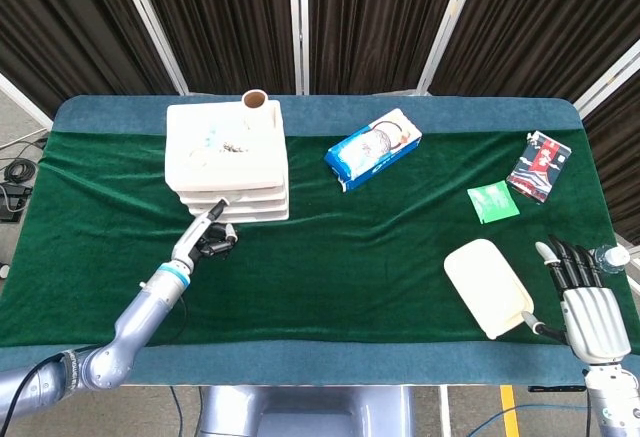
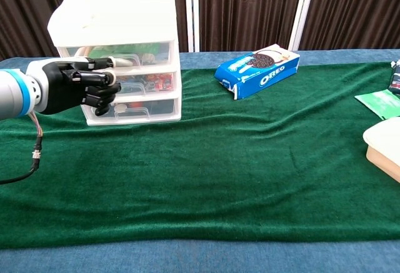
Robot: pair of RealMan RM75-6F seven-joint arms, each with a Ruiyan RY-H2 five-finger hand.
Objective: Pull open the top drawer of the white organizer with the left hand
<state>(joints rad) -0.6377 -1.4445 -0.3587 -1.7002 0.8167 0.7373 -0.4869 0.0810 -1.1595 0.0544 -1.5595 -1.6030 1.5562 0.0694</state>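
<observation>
- Left hand (image 2: 78,85): fingers curled in at the front of the white organizer (image 2: 115,51), one pale fingertip reaching the top drawer (image 2: 128,54); whether it grips the drawer, cannot tell.
- Top drawer: flush with the organizer's front.
- Right hand (image 1: 585,302): fingers straight, holding nothing, far right of the organizer.
- Blue box (image 2: 257,71): right of the organizer, reads "OREO".

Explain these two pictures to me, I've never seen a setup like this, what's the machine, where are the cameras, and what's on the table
This is a two-armed robot at a table with a green cloth. One picture looks down from its head, the other looks forward from its chest. The left robot hand reaches to the front of a white organizer with three drawers, fingers curled by the top drawer, which looks closed. The right robot hand rests open, holding nothing, beside a cream lid-like tray. Also lying there: an Oreo box, a green packet and a red-and-black packet.
</observation>
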